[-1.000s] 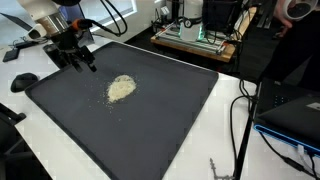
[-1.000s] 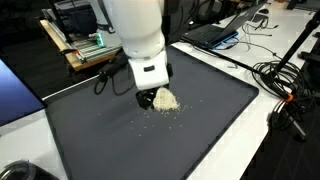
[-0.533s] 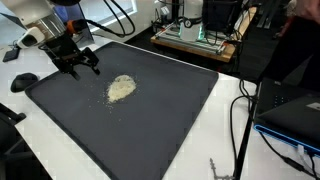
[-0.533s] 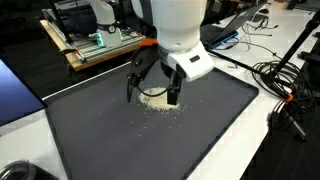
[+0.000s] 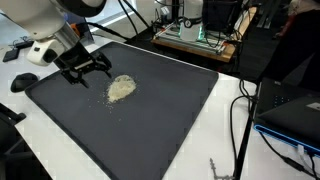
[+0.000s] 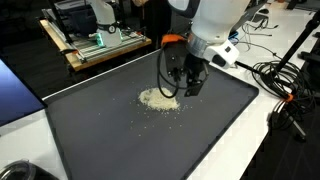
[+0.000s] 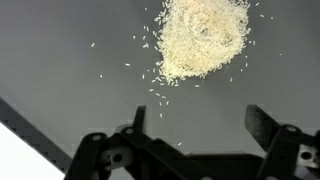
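Over the last second the gripper (image 5: pixel 92 70) has moved level toward the pile of rice (image 5: pixel 121 88), still pointing down. In an exterior view it earlier stood farther to the left of the grains and now hangs just to their left.

The two dark fingers are spread wide apart with nothing between them. They hover over the black mat (image 5: pixel 150 120), and their tips are well clear of it. In an exterior view the gripper sits just left of the pile, near the mat's far left corner.

The pile of rice (image 6: pixel 158 98) is a small, pale, flattened mound on the mat, somewhat toward the far side. The gripper does not touch it.

In the wrist view the pile (image 7: pixel 203 38) fills the upper middle. Loose grains (image 7: pixel 155 92) trail down and to the left toward the fingers, which frame the bottom edge around the open gap (image 7: pixel 198 125).

The mat (image 6: pixel 120 140) lies on a white table (image 5: pixel 228 140). A tangle of cables (image 6: pixel 275 75) rests on the table to the right of the mat, and a laptop (image 5: pixel 290 115) sits at the right edge.
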`<control>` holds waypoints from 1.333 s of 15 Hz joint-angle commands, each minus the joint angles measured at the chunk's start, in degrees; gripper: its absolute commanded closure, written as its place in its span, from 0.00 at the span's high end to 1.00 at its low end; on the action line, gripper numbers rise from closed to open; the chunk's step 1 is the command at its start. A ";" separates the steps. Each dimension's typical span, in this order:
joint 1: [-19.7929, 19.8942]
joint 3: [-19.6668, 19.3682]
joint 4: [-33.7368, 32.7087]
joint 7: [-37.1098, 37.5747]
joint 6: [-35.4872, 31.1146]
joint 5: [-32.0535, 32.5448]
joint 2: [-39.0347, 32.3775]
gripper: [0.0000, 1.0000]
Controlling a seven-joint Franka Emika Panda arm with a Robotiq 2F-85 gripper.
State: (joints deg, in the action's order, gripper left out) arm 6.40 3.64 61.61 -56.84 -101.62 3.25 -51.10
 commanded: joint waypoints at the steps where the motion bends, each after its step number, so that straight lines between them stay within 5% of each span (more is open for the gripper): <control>1: -3.86 -1.48 -2.67 0.99 1.08 4.79 -1.45 1.00; 12: -11.94 -4.85 4.49 36.75 1.10 10.51 2.32 1.00; 20: -13.75 -6.09 19.30 58.03 -5.36 11.01 10.78 1.00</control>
State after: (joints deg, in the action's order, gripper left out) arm -6.17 -1.23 70.77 -6.23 -102.25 12.85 -46.90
